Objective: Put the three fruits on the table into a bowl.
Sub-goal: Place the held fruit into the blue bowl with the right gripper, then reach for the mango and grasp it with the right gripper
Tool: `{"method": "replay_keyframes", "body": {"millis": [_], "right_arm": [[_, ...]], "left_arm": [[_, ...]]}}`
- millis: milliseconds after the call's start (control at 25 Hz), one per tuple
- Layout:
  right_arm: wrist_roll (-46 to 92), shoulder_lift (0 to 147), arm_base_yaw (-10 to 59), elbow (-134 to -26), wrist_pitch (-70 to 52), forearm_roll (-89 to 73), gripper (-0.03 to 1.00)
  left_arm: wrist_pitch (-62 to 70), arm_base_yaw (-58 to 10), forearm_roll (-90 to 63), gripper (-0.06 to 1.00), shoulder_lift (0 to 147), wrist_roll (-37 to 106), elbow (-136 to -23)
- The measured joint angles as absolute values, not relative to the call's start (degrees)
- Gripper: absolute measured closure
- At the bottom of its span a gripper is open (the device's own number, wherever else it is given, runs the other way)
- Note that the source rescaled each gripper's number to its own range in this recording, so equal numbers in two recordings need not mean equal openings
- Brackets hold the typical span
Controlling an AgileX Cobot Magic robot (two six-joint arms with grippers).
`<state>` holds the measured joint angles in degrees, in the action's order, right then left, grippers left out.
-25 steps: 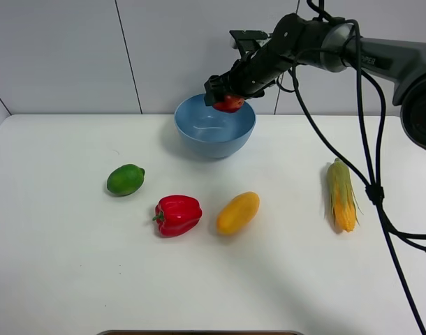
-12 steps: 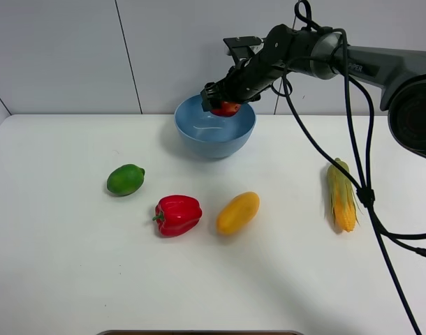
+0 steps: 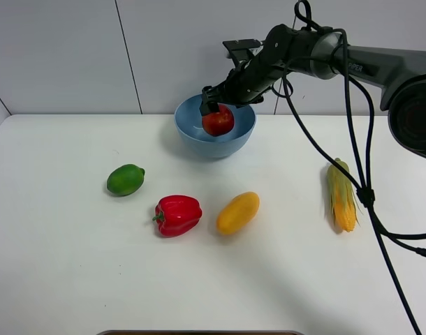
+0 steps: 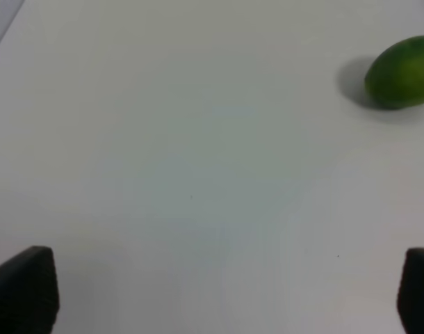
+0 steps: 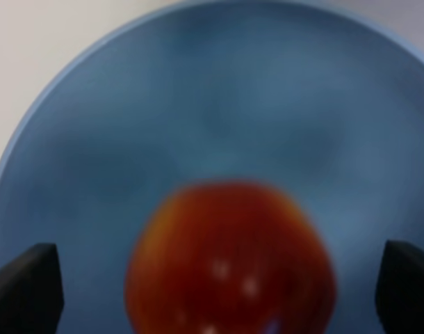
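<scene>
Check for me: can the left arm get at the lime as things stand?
Probably yes. The lime lies alone on the bare table, with nothing between it and the open left fingers. The red pepper sits apart from it.

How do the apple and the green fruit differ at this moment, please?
The apple is red and round; the green fruit is oval. The apple is inside the blue bowl; the green fruit lies on the table. Both are glossy and ungripped.
</scene>
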<state>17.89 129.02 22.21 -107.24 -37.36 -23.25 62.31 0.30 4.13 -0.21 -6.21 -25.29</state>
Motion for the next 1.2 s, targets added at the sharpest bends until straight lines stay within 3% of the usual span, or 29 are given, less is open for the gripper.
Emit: {"method": "replay_keyframes", "body": {"millis": [360,800,1200], "right_arm": [[17.89,127.07,22.21,-107.24,-40.57,-23.14,0.18],[17.89,114.26,22.42,-107.24,-55.78,-20.19,0.18],[15.4,111.07,29.54,-107.4,-69.18,-11.38,0.18]], "left_arm": [[62.31,0.3,4.13,-0.05,-0.21,-6.21,-25.29],[62.31,0.3,4.13,-0.05,-0.21,-6.21,-25.29],[62.31,0.3,4.13,-0.05,-0.21,-6.27,-25.29]]}}
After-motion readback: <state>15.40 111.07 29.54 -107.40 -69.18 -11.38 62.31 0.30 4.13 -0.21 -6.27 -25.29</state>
